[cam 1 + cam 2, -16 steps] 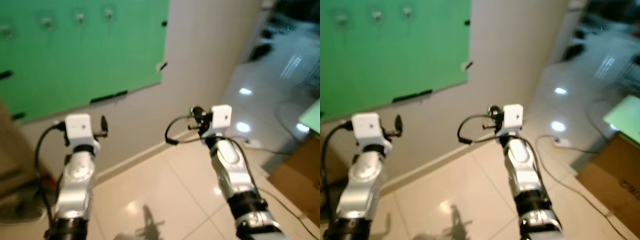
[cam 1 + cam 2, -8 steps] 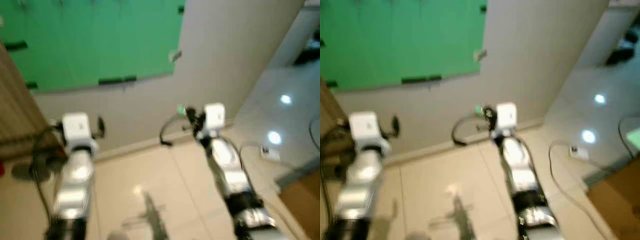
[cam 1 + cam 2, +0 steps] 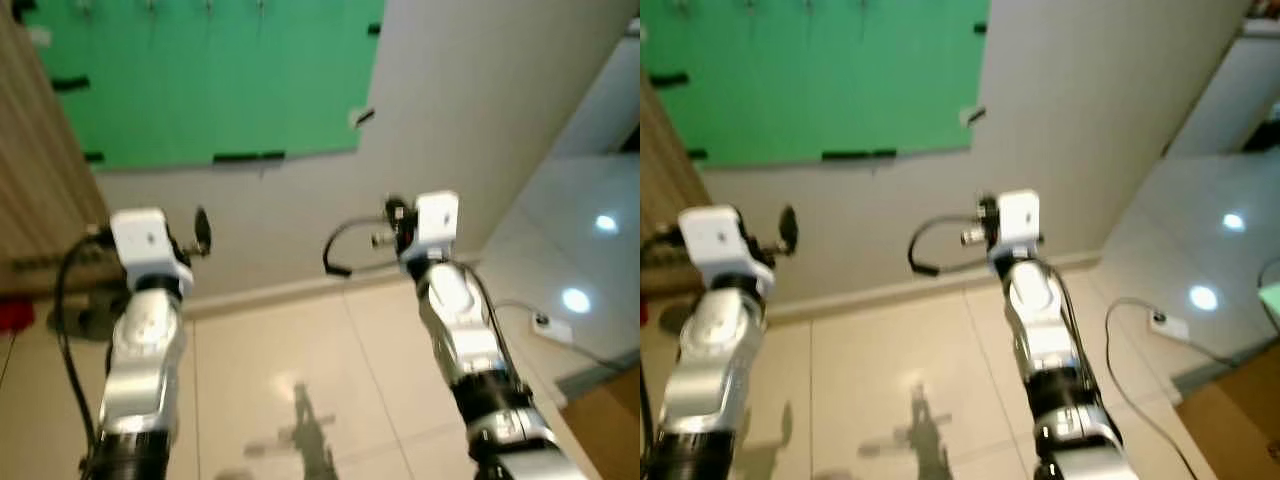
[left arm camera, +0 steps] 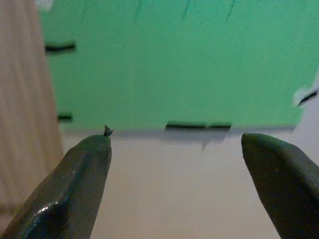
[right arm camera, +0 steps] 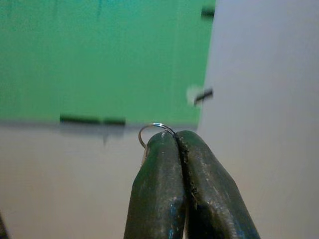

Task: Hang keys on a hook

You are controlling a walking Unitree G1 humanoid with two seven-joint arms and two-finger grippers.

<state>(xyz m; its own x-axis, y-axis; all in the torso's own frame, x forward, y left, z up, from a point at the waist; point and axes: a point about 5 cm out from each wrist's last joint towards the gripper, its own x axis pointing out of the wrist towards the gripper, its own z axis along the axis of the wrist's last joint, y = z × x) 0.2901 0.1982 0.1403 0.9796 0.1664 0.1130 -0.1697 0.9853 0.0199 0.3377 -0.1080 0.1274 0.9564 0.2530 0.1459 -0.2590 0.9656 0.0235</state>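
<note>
A green board [image 3: 220, 80] is taped to the white wall, with a row of small hooks [image 3: 208, 8] along its top edge. Both arms are raised towards the wall, well below the hooks. My right gripper [image 5: 177, 137] is shut on a thin silver key ring [image 5: 153, 128] that pokes out between its fingertips; the keys themselves are hidden. In the eye view the right gripper [image 3: 393, 222] sits below the board's lower right corner. My left gripper [image 4: 174, 143] is open with nothing in it, and it faces the board's lower edge. The left gripper [image 3: 201, 231] shows beside its white wrist camera.
A wooden panel [image 3: 30, 150] stands against the wall at the left, with a red thing [image 3: 12, 312] at its foot. A white power strip [image 3: 543, 322] with its cable lies on the glossy tiled floor at the right. A cardboard box [image 3: 610, 420] sits at the lower right.
The whole picture has shifted: the board now sits further right and the wooden panel has come into view at the left. Both arms have moved and risen a little.
</note>
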